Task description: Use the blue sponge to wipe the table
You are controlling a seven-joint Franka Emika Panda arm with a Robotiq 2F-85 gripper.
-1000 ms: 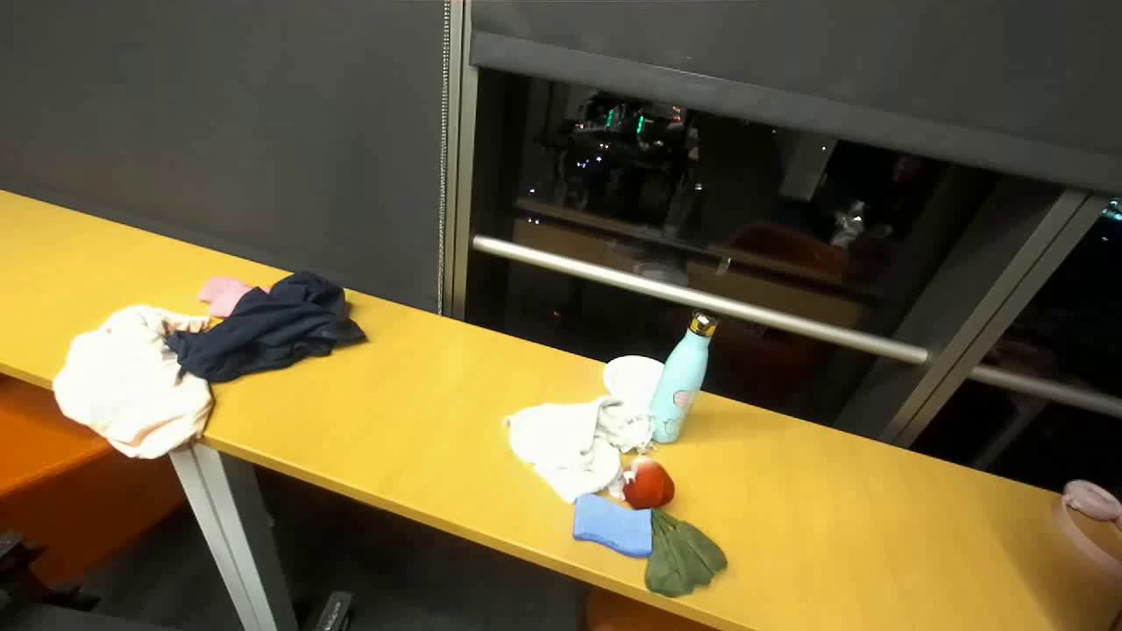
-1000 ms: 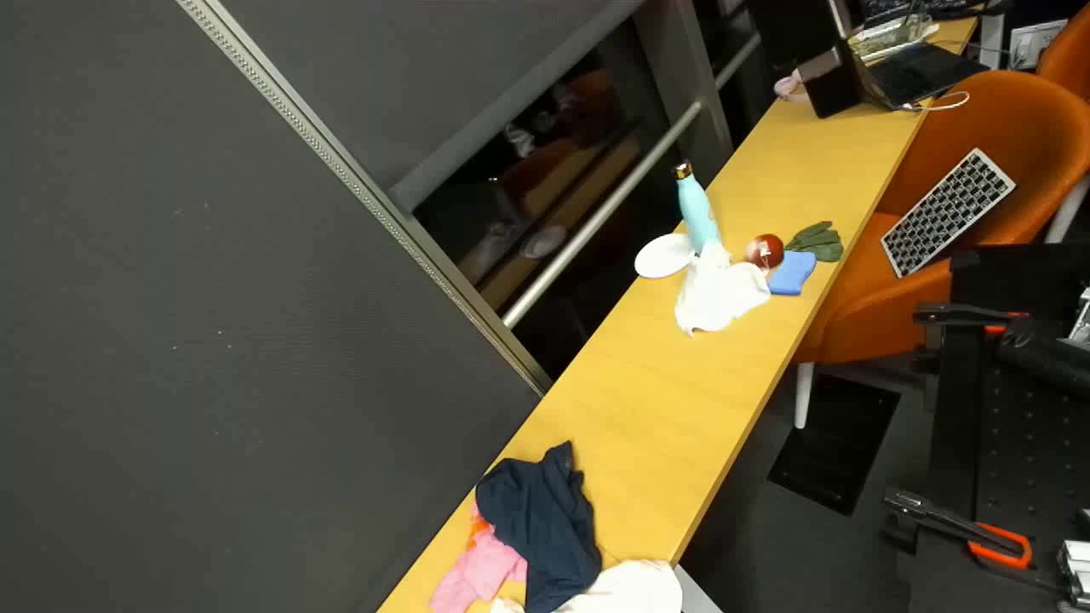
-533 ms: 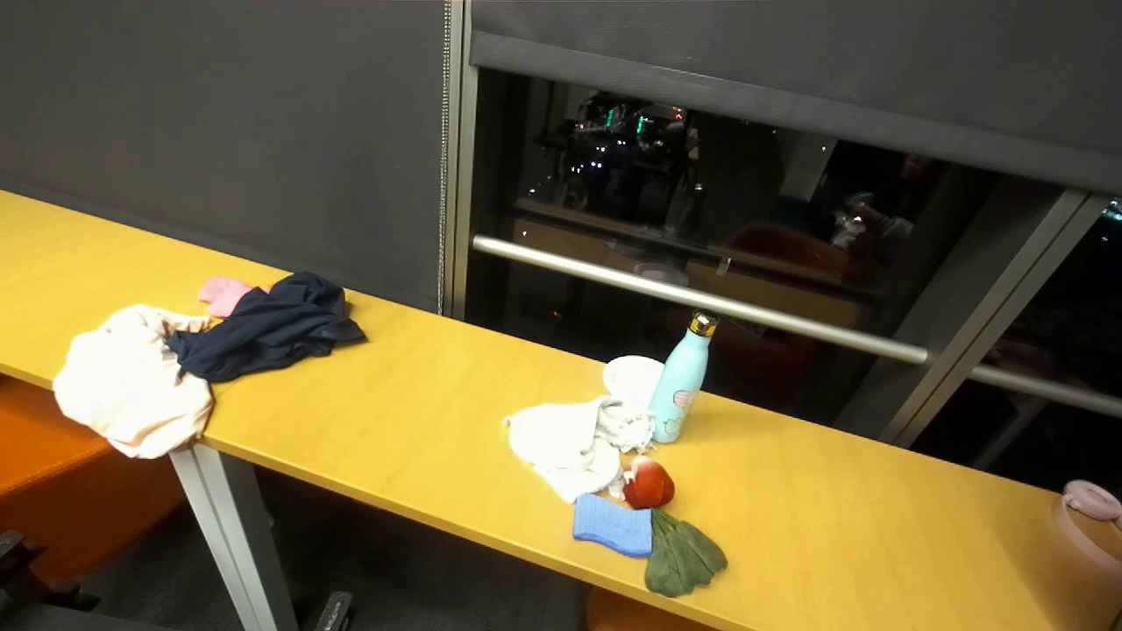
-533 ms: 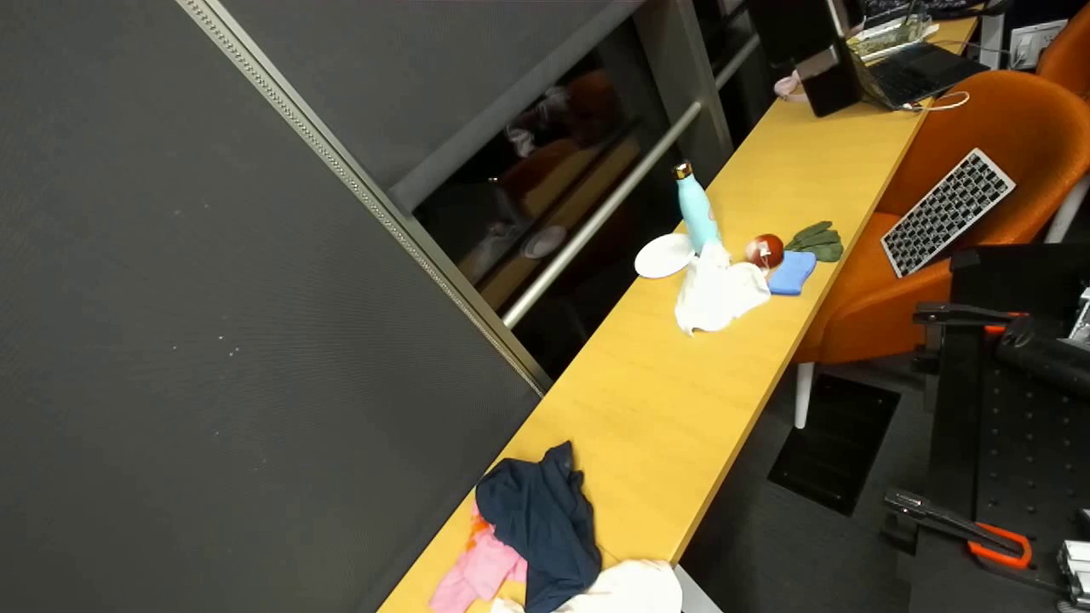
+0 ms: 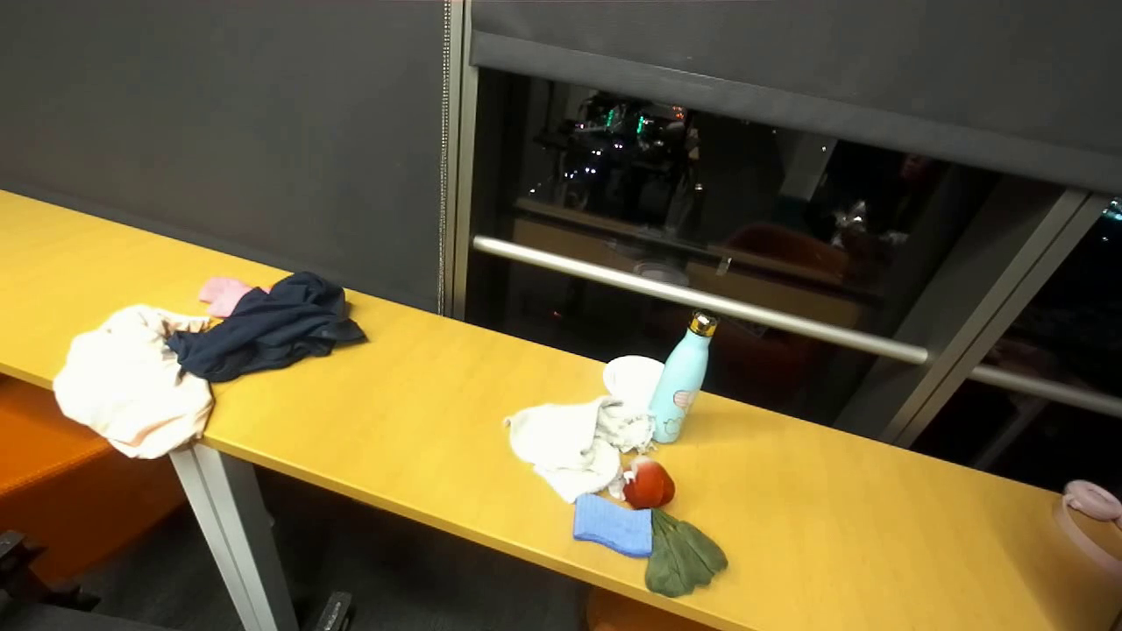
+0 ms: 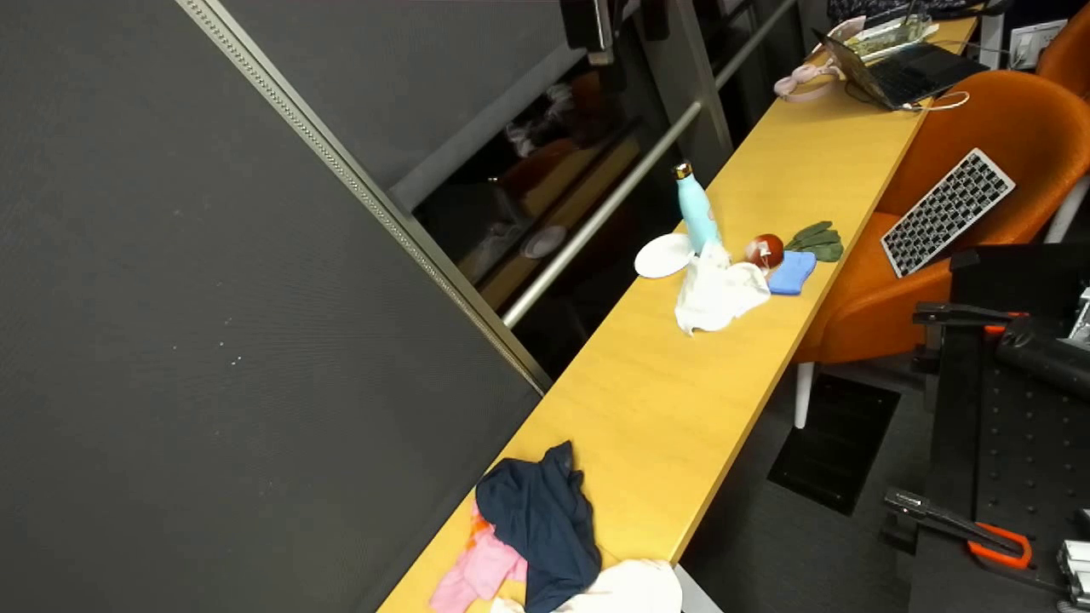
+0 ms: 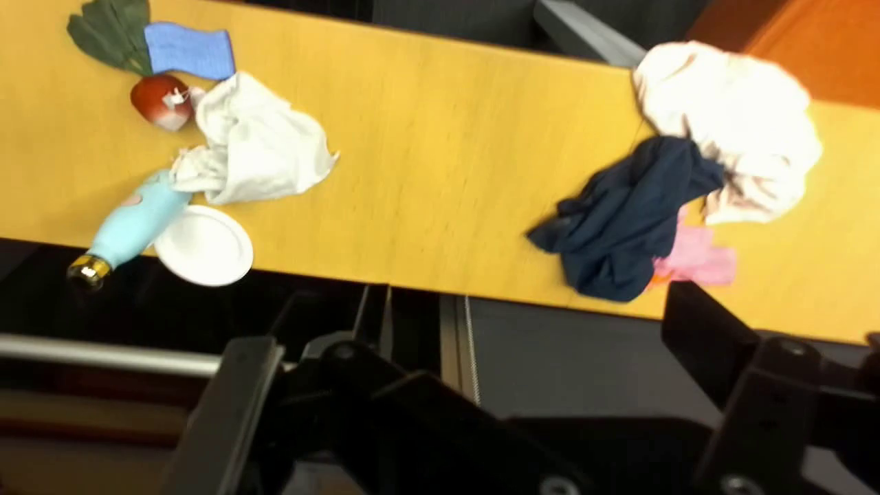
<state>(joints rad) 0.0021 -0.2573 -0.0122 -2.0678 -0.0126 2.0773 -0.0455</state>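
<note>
Finding: blue sponge [image 5: 612,526] on the tabletop [image 5: 394,421], claw [image 7: 467,320] spread wide

At the far left of an exterior view we note a cream cloth [image 5: 131,390], bunched up and hanging over the front edge of the tabletop. Against it lies a crumpled navy garment [image 5: 272,329], partly covering a pink cloth [image 5: 225,296] behind.

Well apart from that group we record a rumpled white cloth [image 5: 565,443], one end of which reaches the base of a light blue bottle [image 5: 679,386]. Next comes the blue sponge, lying flat near the front edge, just beside the white cloth; we cannot tell whether these two touch.

Behind the white cloth we find a white plate [image 5: 629,377]; in the wrist view part of it shows past the tabletop's edge. A red round object [image 5: 650,485] with a pale patch sits between the sponge and the bottle. The bottle stands upright and has a gold cap [image 5: 703,323]. A dark green leafy item [image 5: 684,561] adjoins the sponge's right-hand end. At the right border we see part of some pink headphones [image 5: 1091,499].

As to the claw, we observe its two fingers [image 7: 705,344] in the wrist view, standing wide apart, one to each side. The sponge lies well apart from them.
</note>
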